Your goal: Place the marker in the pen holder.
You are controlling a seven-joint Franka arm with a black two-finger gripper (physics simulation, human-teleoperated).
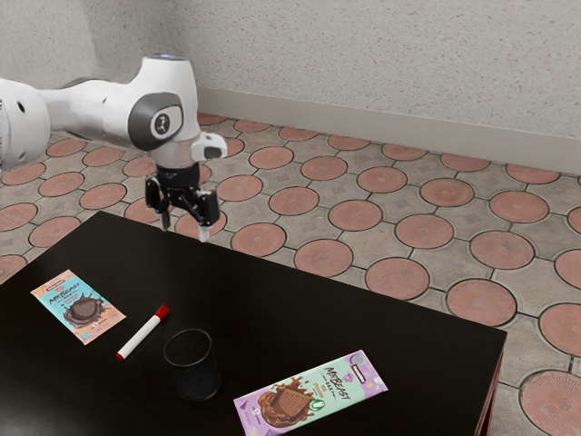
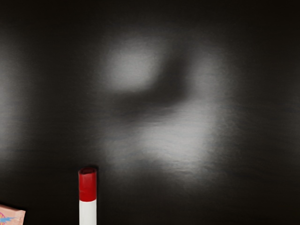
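I have the pincer (image 1: 185, 229) released, fingers apart, above the worktop (image 1: 290, 313). The red-capped white marker (image 1: 142, 332) lies flat on the worktop, outside the upright black pen holder (image 1: 192, 365) and between it and the orange-and-blue MrBeast chocolate bar (image 1: 78, 306). On the pen holder's other side I log a purple-and-green MrBeast chocolate bar (image 1: 311, 392), lying flat near it.
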